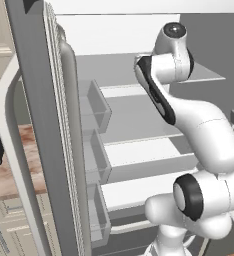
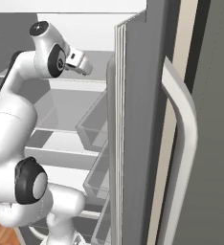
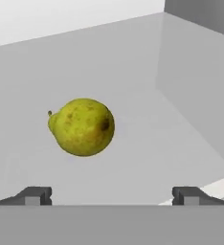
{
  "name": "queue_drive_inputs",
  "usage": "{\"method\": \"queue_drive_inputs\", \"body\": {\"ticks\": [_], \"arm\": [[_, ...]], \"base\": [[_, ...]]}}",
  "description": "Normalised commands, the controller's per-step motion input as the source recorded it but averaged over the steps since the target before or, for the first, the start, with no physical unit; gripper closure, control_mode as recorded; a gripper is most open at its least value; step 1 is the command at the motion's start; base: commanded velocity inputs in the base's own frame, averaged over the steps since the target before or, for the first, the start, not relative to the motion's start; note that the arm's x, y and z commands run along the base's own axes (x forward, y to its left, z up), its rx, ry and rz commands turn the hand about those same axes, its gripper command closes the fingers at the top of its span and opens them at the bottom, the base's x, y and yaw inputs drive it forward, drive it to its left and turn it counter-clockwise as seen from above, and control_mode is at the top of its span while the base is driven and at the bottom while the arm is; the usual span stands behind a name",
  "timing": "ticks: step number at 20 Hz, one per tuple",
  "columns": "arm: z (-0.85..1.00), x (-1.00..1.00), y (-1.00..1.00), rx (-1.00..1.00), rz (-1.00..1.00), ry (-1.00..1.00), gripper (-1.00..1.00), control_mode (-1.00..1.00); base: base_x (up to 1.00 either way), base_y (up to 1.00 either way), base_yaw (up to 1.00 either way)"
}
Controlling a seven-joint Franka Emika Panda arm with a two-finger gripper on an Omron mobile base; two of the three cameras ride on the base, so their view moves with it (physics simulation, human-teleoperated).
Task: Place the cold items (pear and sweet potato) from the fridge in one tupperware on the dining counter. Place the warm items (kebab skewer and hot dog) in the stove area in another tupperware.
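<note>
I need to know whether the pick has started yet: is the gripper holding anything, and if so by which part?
Nothing is held. The gripper has its jaws wide open, and the pear lies on the fridge shelf ahead of the fingertips, apart from them.

One pear point(image 3: 83, 127) lies in the fridge. Two fridge doors point(image 1: 41, 125) stand open, with three bins point(image 1: 95, 105) on the left door. One arm point(image 1: 199, 135) reaches in.
</note>
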Motion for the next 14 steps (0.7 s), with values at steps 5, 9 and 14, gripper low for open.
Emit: {"method": "queue_drive_inputs", "body": {"ticks": [5, 9, 14], "arm": [[-0.12, 0.48, 0.00, 0.00, 0.33, -0.06, -1.00, -1.00], [-0.08, 0.22, 0.00, -0.09, 0.29, -0.15, -1.00, -1.00], [0.00, 0.17, 0.02, -0.25, 0.02, -0.01, -1.00, -1.00]], "base": [[0.00, 0.00, 0.00], [0.00, 0.00, 0.00], [0.00, 0.00, 0.00]]}}
